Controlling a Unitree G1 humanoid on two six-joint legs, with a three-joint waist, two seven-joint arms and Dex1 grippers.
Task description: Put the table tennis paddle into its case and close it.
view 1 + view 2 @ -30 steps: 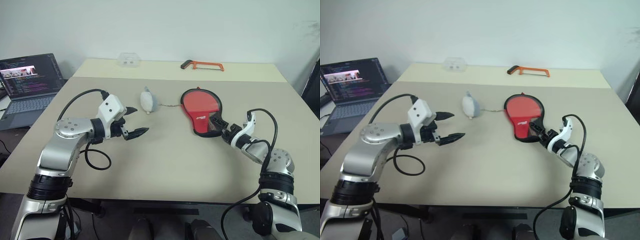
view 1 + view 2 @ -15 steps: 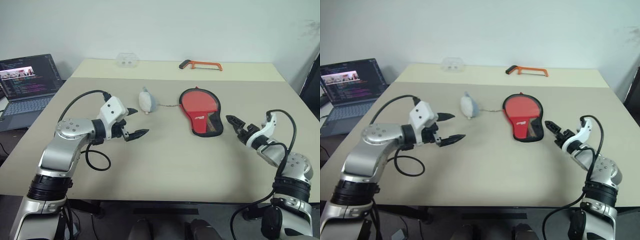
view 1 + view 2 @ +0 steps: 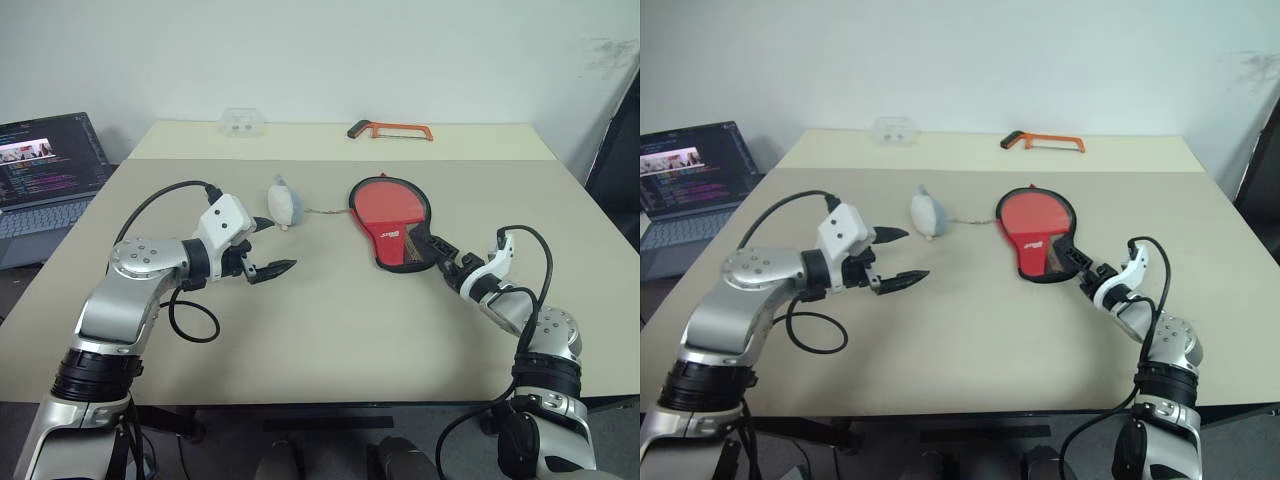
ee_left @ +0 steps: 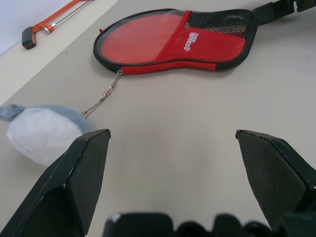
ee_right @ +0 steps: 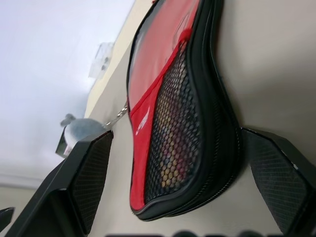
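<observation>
Case (image 3: 392,224) lies flat mid-surface (image 3: 330,330), red paddle (image 4: 143,37) inside, grey charm (image 3: 284,201) chained beside it. My right gripper (image 3: 436,253) sits jaws apart at the handle end; my left gripper (image 3: 268,247) hovers open, well apart.

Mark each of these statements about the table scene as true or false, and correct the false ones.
1. The paddle lies inside the case. True.
2. The left gripper holds the fuzzy charm. False: it is open in the air, apart from the charm.
3. The right gripper is open at the narrow end of the case. True.
4. The orange hacksaw lies on top of the case. False: it lies at the far edge of the table.
5. A chain joins the charm to the case. True.
</observation>
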